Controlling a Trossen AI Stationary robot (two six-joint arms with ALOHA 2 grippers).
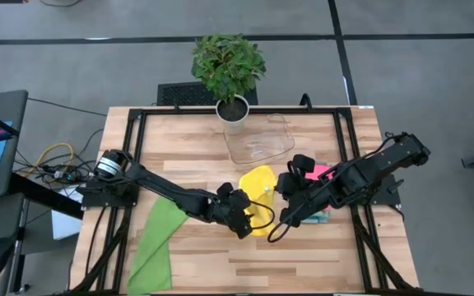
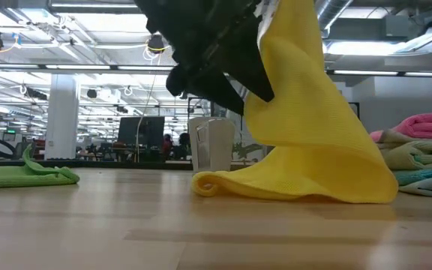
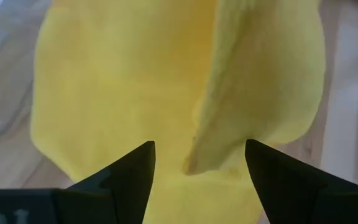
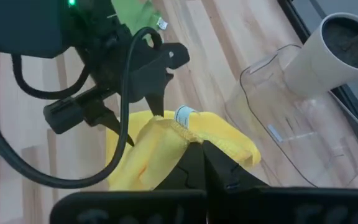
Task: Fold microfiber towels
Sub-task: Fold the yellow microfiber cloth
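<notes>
A yellow microfiber towel [image 1: 257,185] hangs at the table's middle, its lower part on the wood. My right gripper [image 4: 197,148] is raised above the table and shut on the towel's top. My left gripper [image 3: 199,163], lower and coming from the table's left, stands open. Its two fingers are on either side of a hanging fold of the yellow towel [image 3: 210,124]; I cannot tell whether they touch it. A green towel [image 1: 159,238] lies crumpled at the near left. My right gripper pinches the yellow towel's hemmed edge [image 4: 169,127] between its two fingers, right beside the small white label [image 4: 184,115]. The fingers slant down from the table's right. The towel hangs below them in loose folds, and its lower part [image 2: 291,187] lies on the table.
A potted plant [image 1: 233,111] and a clear plastic tray [image 1: 262,141] stand at the far middle. Folded towels, pink on top [image 1: 319,173], are stacked to the right of the yellow one. Black frame rails [image 1: 134,156] run along the table's sides.
</notes>
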